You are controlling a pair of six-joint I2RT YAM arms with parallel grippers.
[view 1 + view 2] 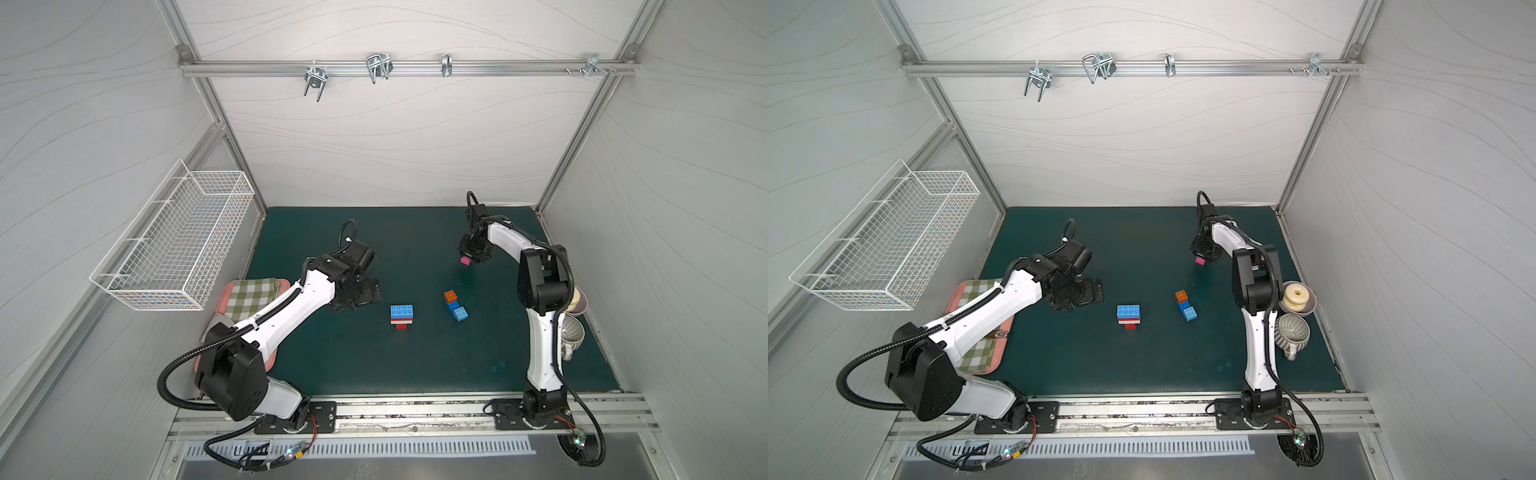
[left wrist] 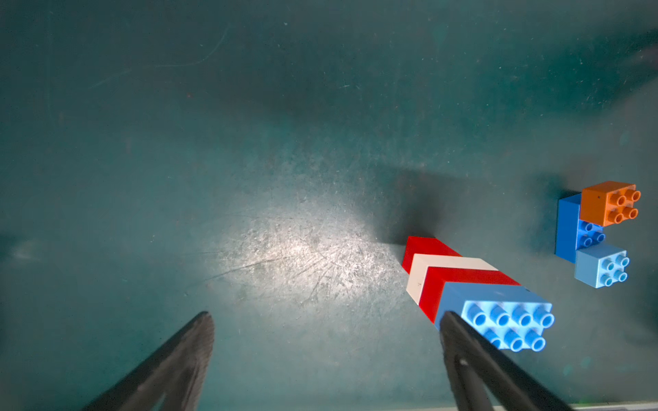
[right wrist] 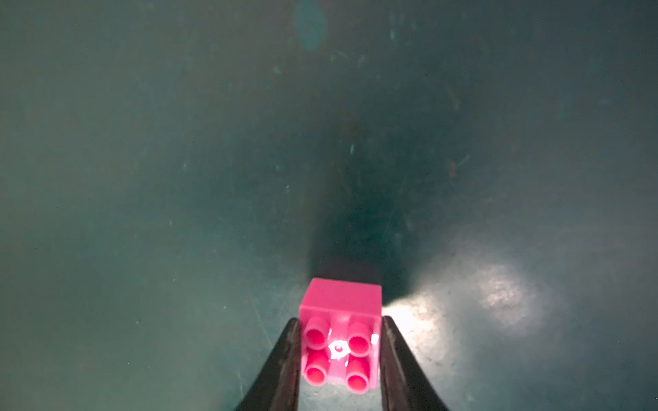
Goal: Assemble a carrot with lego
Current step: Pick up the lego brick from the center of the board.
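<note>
Now R hand [image 3: 340, 320] pinches pink brick [image 3: 341, 299] by its flat sides; light, stiff, prob slick. L hand [image 2: 324, 315] spread, empty.

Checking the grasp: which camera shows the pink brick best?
Right wrist view: the pink brick sits close up, studs toward the camera, clamped by the right gripper. In both top views it is a small pink speck under the gripper. Left wrist view misses it.
</note>
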